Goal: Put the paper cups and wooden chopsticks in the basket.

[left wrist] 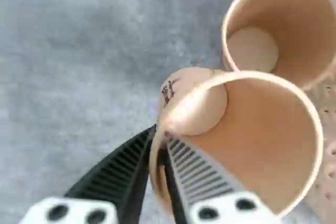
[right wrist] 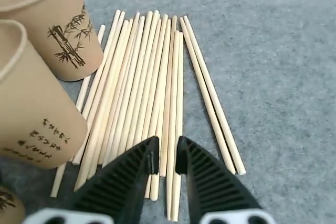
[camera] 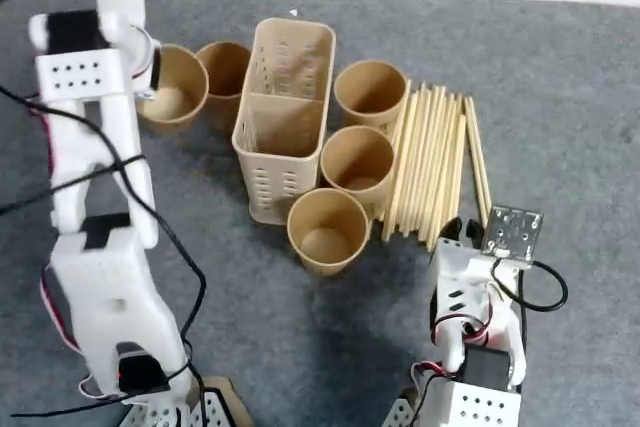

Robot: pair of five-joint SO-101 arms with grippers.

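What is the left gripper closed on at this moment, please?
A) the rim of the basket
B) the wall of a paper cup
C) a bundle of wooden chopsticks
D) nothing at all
B: in the left wrist view the left gripper pinches the wall of a paper cup, with one jaw inside the cup and the other outside it.

Two cups (camera: 172, 87) sit left of the basket (camera: 265, 182), three right, chopsticks (camera: 430, 162) beyond.
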